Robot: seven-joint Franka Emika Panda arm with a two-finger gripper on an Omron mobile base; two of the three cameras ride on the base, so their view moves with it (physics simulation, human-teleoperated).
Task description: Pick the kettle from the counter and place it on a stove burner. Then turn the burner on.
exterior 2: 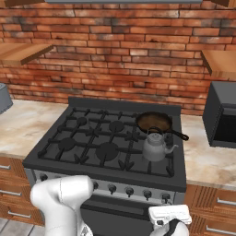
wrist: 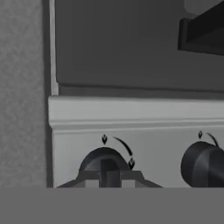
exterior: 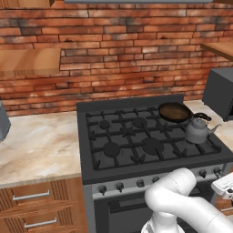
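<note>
The grey kettle [exterior: 198,129] [exterior 2: 156,147] stands upright on the front right stove burner of the black range [exterior: 136,136], and it hides that burner's cap. My gripper [wrist: 109,180] is low in front of the range's control panel, far from the kettle. It points straight at the end knob [wrist: 107,166] [exterior 2: 166,196], very close to it. Only dark fingertip shapes show beside the knob's bar, so their spacing is unclear. The beige counter [exterior: 36,145] [exterior 2: 207,161] lies on both sides of the range.
A round dark frying pan [exterior: 174,111] [exterior 2: 154,122] sits on the back right burner, just behind the kettle. A second knob [wrist: 203,164] is beside the end one. A dark microwave [exterior 2: 221,115] stands on the right counter. Wooden drawers [exterior: 32,205] sit under the left counter.
</note>
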